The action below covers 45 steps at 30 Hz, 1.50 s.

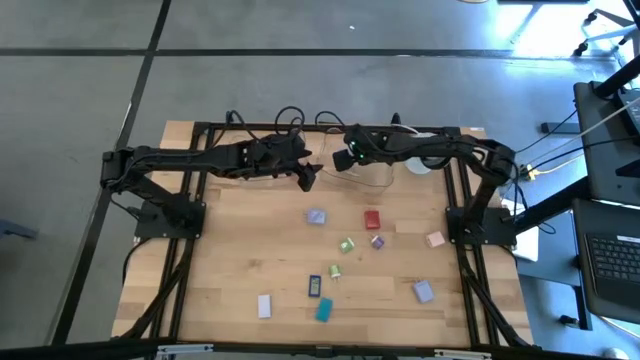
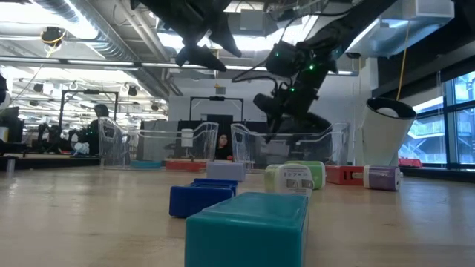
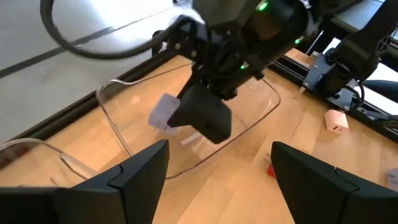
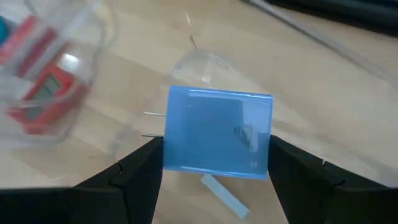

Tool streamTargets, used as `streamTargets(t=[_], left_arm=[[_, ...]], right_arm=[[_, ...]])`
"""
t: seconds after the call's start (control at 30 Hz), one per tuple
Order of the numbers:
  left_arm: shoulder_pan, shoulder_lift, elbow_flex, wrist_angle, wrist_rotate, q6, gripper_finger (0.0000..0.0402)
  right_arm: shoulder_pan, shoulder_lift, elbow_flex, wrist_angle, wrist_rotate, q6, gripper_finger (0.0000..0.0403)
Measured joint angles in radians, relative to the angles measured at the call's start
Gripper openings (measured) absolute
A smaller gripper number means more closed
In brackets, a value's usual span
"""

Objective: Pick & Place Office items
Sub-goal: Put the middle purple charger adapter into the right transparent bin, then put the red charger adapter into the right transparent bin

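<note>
A wooden worktop (image 1: 230,270) held two dark arms meeting near its far edge. The left gripper (image 3: 217,174) hung empty with its fingers spread wide. Its wrist view showed a clear plastic tray (image 3: 124,118) beneath the right gripper (image 4: 214,165), which pinched a flat, smooth, light blue block (image 4: 217,134) between its fingers above that tray. From overhead, the tray barely showed. Small blocky office items lay scattered toward the near edge: a white piece (image 1: 264,305), a dark blue one (image 1: 314,285), a teal one (image 1: 324,311), a red one (image 1: 372,220) and a pink one (image 1: 434,239). The low view showed a person (image 2: 221,147) beyond the table.
</note>
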Motion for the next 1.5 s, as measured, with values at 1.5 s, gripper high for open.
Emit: streamTargets(t=[1.5], left_arm=[[0.013,-0.086,0.001,-0.063,-0.074,0.017,0.0278]], right_arm=[[0.146,-0.259,0.113,-0.386,-0.028,0.006,0.0299]])
